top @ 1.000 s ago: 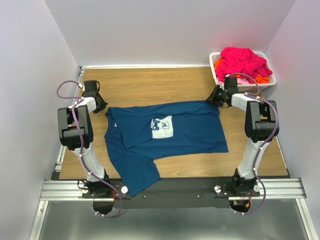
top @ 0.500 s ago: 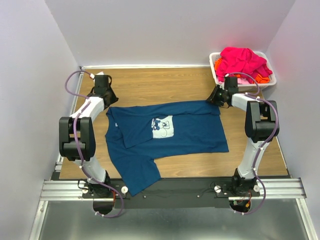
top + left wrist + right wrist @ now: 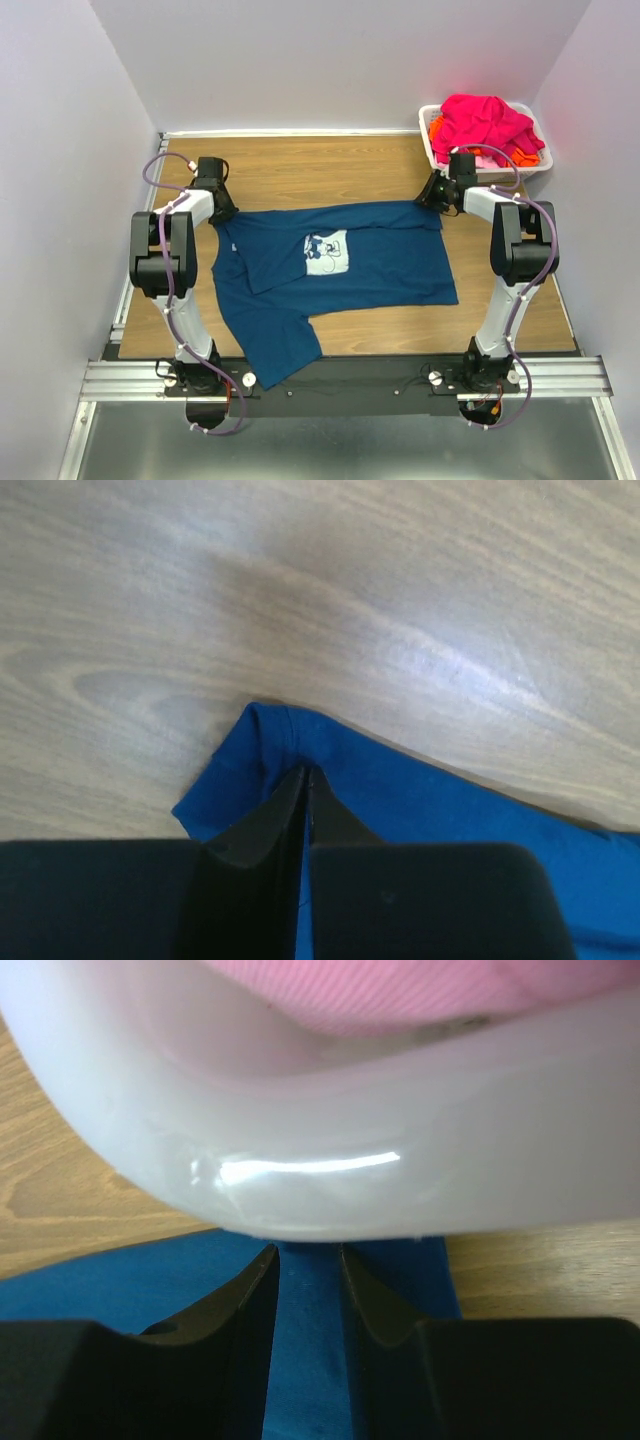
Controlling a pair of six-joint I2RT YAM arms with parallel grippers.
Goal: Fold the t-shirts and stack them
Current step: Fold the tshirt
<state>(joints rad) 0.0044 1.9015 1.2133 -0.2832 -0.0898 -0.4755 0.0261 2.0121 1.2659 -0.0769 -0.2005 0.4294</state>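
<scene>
Cloth at the far left corner of the teal t-shirt (image 3: 330, 275), spread on the table (image 3: 320, 165), is now pinched by the nearly shut left pincer (image 3: 306, 770), which was off the shirt a second ago, so folding seems ready. The right pincer (image 3: 305, 1250) is held part open over the far right corner; no writing is readable on the chest print (image 3: 324, 254).

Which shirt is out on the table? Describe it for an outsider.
On the wooden table, at its middle, a dark blue t-shirt lies spread out. Unlike the pink and orange shirts heaped in the white basket at the far right corner, it has a pale cartoon print on its chest.
</scene>
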